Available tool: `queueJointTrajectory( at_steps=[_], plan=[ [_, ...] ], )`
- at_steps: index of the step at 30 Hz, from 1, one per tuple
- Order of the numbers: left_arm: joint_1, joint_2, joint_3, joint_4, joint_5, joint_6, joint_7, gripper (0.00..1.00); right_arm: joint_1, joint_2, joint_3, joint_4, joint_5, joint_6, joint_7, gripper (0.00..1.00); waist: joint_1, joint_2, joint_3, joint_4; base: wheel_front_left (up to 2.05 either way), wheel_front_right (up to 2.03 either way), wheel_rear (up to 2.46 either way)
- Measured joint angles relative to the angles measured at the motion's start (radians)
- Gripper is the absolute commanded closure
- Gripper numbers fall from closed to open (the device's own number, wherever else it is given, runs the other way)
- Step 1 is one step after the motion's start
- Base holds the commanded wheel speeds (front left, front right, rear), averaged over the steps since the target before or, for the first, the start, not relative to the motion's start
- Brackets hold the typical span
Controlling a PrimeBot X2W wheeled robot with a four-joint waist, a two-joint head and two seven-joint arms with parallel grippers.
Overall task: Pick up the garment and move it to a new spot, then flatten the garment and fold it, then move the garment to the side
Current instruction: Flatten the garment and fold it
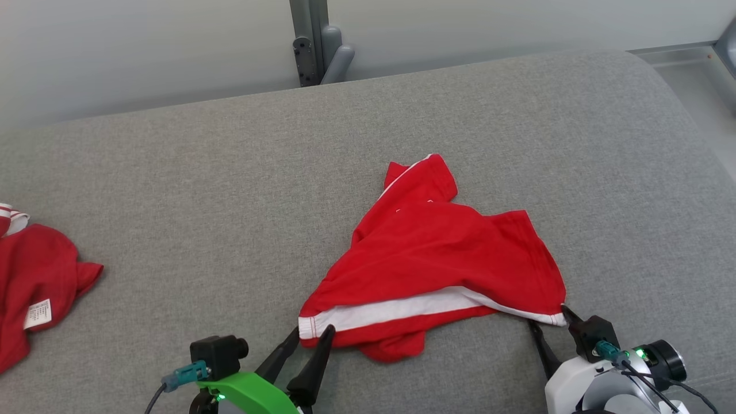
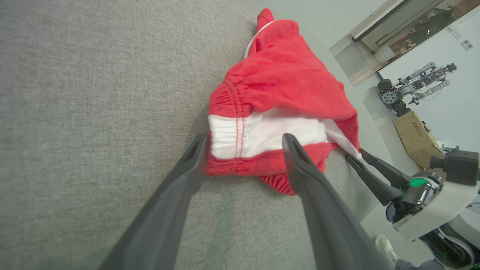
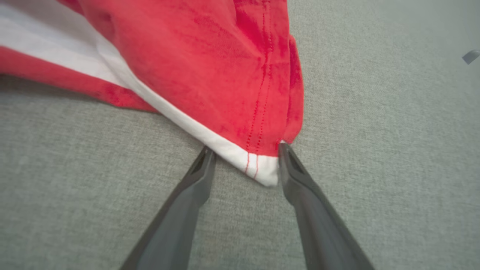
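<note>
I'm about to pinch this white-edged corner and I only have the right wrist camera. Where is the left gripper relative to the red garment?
Observer: The left gripper is open, with its fingers on either side of the garment at its other white-banded end, on the near left.
Operator: Is anything else lying around?
Observer: Yes. A second red garment with a white label sits at the far left of the grey surface, well apart from yours.
Operator: Is mine flat?
Observer: No. It's bunched into a rough triangle, and one narrow part points away from the robot.
</note>
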Motion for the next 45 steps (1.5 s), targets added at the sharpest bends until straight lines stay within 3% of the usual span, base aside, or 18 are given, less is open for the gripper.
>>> queueJointTrajectory(
  at_steps=[2, 3, 4, 5, 6, 7, 8, 16, 20, 22, 24, 28, 31, 34, 38, 42, 45],
  plan=[
    [-0.002, 0.012, -0.006, 0.003, -0.005, 0.000, 0.000, 0.00, -0.001, 0.003, 0.004, 0.005, 0.003, 0.000, -0.001, 0.27, 0.0000, 0.0000, -0.001, -0.002, 0.00, 0.00, 0.00],
    [-0.003, 0.015, -0.009, 0.008, -0.008, 0.000, 0.000, 0.00, -0.003, 0.005, 0.007, 0.009, 0.009, 0.000, -0.001, 0.50, 0.0000, 0.0000, -0.001, -0.003, 0.00, 0.00, 0.00],
    [-0.004, 0.017, -0.015, 0.012, -0.011, 0.000, 0.000, 0.00, -0.004, 0.006, 0.011, 0.012, 0.011, 0.000, -0.003, 0.56, 0.0000, 0.0000, -0.001, -0.004, 0.00, 0.00, 0.00],
    [-0.006, 0.019, -0.022, 0.016, -0.014, 0.000, 0.000, 0.14, -0.006, 0.007, 0.014, 0.016, 0.016, 0.000, -0.003, 0.64, 0.0000, 0.0000, -0.002, -0.005, 0.00, 0.00, 0.00],
    [-0.007, 0.020, -0.028, 0.019, -0.016, 0.000, 0.000, 0.49, -0.008, 0.008, 0.017, 0.021, 0.021, 0.000, -0.003, 0.75, 0.0000, 0.0000, -0.002, -0.006, 0.00, 0.00, 0.00],
    [-0.009, 0.020, -0.034, 0.021, -0.023, 0.000, -0.002, 0.69, -0.010, 0.008, 0.021, 0.026, 0.027, 0.000, -0.004, 0.88, 0.0000, 0.0000, -0.002, -0.006, 0.00, 0.00, 0.00],
    [-0.012, 0.020, -0.039, 0.023, -0.029, 0.000, -0.005, 1.00, -0.011, 0.008, 0.025, 0.029, 0.032, 0.000, -0.004, 1.00, 0.0000, 0.0000, -0.002, -0.007, 0.00, 0.00, 0.00],
    [-0.048, 0.038, -0.086, -0.009, -0.075, 0.000, -0.045, 1.00, -0.025, -0.010, 0.078, 0.009, 0.123, 0.000, 0.001, 1.00, 0.0000, 0.0000, -0.003, -0.015, 0.00, 0.00, 0.00],
    [-0.054, 0.089, -0.069, -0.143, -0.098, 0.000, -0.052, 1.00, -0.022, -0.053, 0.185, -0.165, 0.366, 0.000, 0.103, 1.00, 0.0000, 0.0000, 0.006, -0.027, 0.00, 0.00, 0.00],
    [-0.060, 0.123, -0.060, -0.244, -0.121, 0.000, -0.027, 1.00, -0.013, -0.126, 0.234, -0.332, 0.544, 0.000, 0.201, 1.00, 0.0000, 0.0000, 0.015, -0.032, 0.00, 0.00, 0.00],
    [-0.071, 0.175, -0.049, -0.356, -0.122, 0.010, 0.019, 1.00, -0.009, -0.250, 0.245, -0.524, 0.699, 0.000, 0.304, 1.00, 0.0000, 0.0000, 0.028, -0.037, 0.00, 0.00, 0.00],
    [-0.143, 0.270, -0.002, -0.578, -0.141, 0.047, 0.140, 1.00, -0.022, -0.445, 0.159, -0.812, 0.957, 0.000, 0.489, 1.00, 0.0000, 0.0000, 0.071, -0.046, 0.00, 0.00, 0.00],
    [-0.255, 0.336, 0.065, -0.684, -0.176, 0.080, 0.234, 1.00, -0.064, -0.546, 0.061, -0.919, 1.094, -0.001, 0.596, 1.00, 0.0000, 0.0000, 0.116, -0.049, 0.00, 0.00, 0.00],
    [-0.418, 0.391, 0.114, -0.704, -0.191, 0.097, 0.333, 1.00, -0.170, -0.600, -0.017, -0.929, 1.166, -0.001, 0.662, 1.00, 0.0000, 0.0000, 0.172, -0.048, 0.00, 0.00, 0.00],
    [-0.670, 0.402, 0.125, -0.610, -0.212, 0.100, 0.463, 1.00, -0.443, -0.558, -0.060, -0.823, 1.105, -0.001, 0.662, 1.00, 0.0000, 0.0000, 0.261, -0.045, 0.00, 0.00, 0.00],
    [-0.973, 0.343, 0.127, -0.397, -0.150, 0.096, 0.472, 1.00, -0.795, -0.367, -0.042, -0.637, 0.927, 0.000, 0.588, 1.00, 0.0001, 0.0000, 0.352, -0.039, 0.00, 0.00, 0.00],
    [-1.175, 0.273, 0.101, -0.209, -0.038, 0.081, 0.400, 1.00, -1.049, -0.215, -0.091, -0.462, 0.734, 0.001, 0.426, 1.00, 0.0003, 0.0000, 0.418, -0.034, 0.00, 0.00, 0.00]
  ],
)
